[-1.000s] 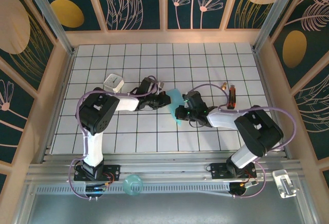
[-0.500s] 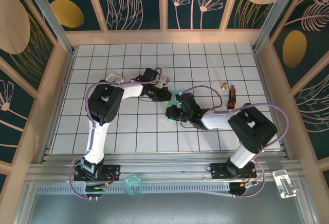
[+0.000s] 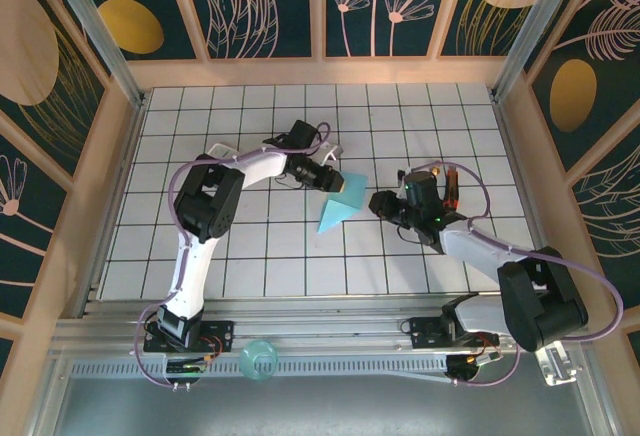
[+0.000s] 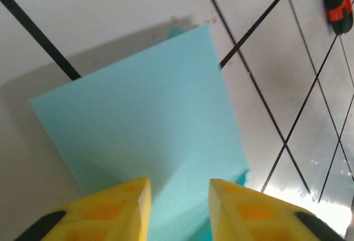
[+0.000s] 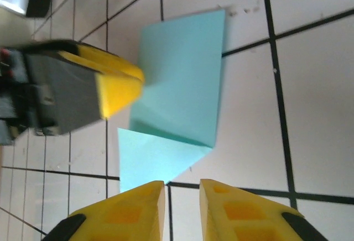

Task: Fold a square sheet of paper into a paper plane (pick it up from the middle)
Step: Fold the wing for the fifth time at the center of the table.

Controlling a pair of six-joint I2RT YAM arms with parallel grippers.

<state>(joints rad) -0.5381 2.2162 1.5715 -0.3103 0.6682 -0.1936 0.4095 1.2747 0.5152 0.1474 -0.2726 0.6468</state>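
Observation:
The square sheet of paper (image 3: 340,203) is light blue and folded into a pointed shape, and it lies on the white grid table (image 3: 250,246) between the two arms. My left gripper (image 3: 328,178) hovers over its far edge. In the left wrist view that gripper (image 4: 180,202) is open, with the sheet (image 4: 149,125) showing through the gap under the yellow fingers (image 4: 124,208). My right gripper (image 3: 380,203) stands just right of the paper. In the right wrist view it (image 5: 182,199) is open and holds nothing, and the sheet (image 5: 182,80) with its triangular flap lies ahead of it.
An orange and black tool (image 3: 452,186) and a small brass piece (image 3: 437,167) lie on the table behind the right arm; the tool (image 4: 337,3) also appears in the left wrist view. Wooden walls (image 3: 120,146) ring the table. A teal object (image 3: 258,359) sits on the near rail.
Both grippers have opened and let go of the paper, which now rests on the table. The right arm has drawn back to the right. The left gripper has shifted a little further back.

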